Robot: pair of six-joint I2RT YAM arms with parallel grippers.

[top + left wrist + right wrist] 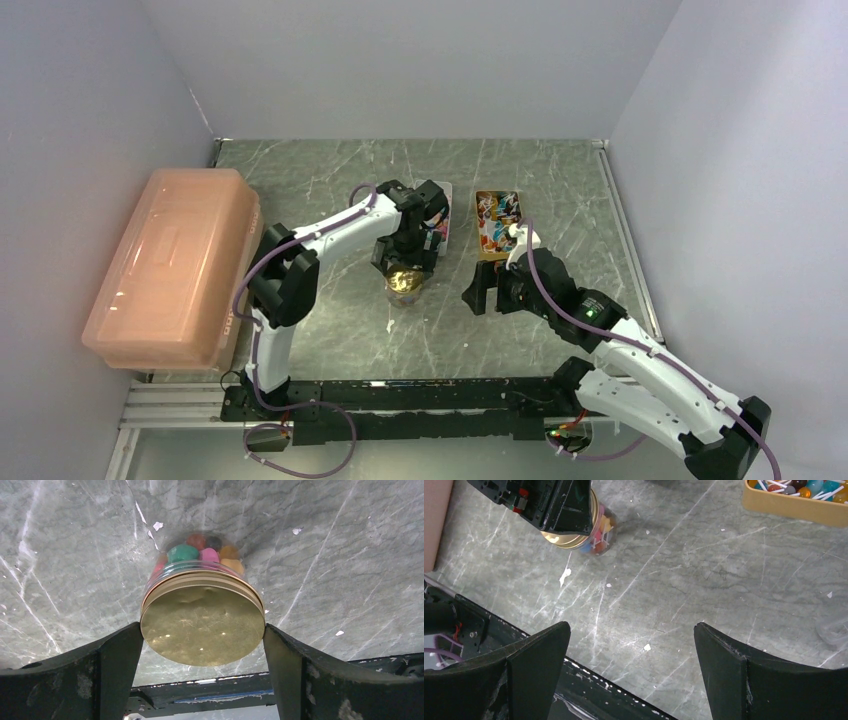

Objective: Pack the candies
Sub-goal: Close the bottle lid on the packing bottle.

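Note:
A clear jar with a gold lid stands upright on the grey marble table. Coloured candies show through its glass, green, pink, red and orange. My left gripper comes down over the jar, and its two fingertips press on opposite sides of the lid's rim. The right wrist view shows the jar partly hidden under that gripper. My right gripper hovers open above bare table right of the jar, nothing between its fingers. More bright candies on white sticks fill a yellow tray.
A large pink lidded bin stands along the left wall. A pale tray lies beside the yellow one, mostly under my left arm. The black rail runs along the near edge. A clear object sits at the right.

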